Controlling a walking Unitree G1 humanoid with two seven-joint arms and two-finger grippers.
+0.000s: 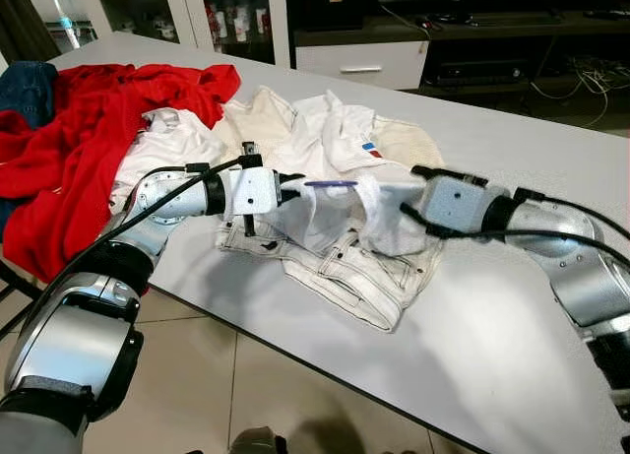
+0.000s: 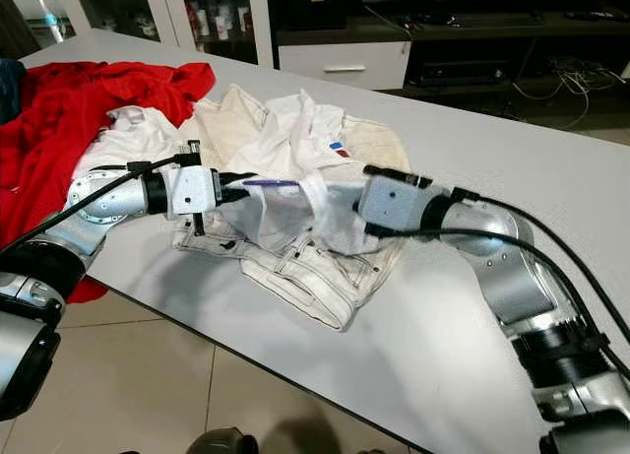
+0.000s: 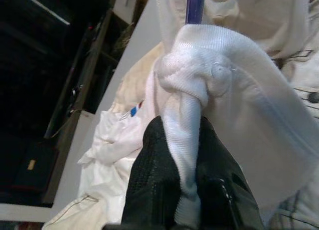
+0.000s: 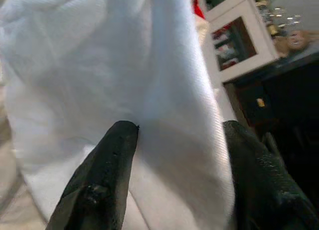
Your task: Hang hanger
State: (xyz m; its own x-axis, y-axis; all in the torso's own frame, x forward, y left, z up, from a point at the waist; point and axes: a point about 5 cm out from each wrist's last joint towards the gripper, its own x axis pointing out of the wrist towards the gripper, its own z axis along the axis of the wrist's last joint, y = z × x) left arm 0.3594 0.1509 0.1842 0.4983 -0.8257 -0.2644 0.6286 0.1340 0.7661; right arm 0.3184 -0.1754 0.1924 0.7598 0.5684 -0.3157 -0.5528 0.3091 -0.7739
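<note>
A white shirt (image 1: 330,139) lies bunched on the grey table (image 1: 512,316), part of it lifted between my two arms. A thin blue hanger bar (image 1: 331,183) runs through the raised cloth and also appears as a blue rod (image 3: 195,4) in the left wrist view. My left gripper (image 3: 180,135) is shut on a rolled fold of the shirt just below that rod. My right gripper (image 4: 179,140) comes in from the other side, fingers spread wide with white shirt fabric hanging between them. In the eye views its fingertips are visible at the cloth's edge.
A red garment (image 1: 89,129) and blue denim (image 1: 25,85) cover the table's left end. Pale jeans (image 1: 364,272) lie under the shirt, near the table's front edge. Glass-door cabinets (image 1: 236,21) and a dark TV stand (image 1: 492,40) stand behind. Tiled floor (image 1: 246,375) shows below.
</note>
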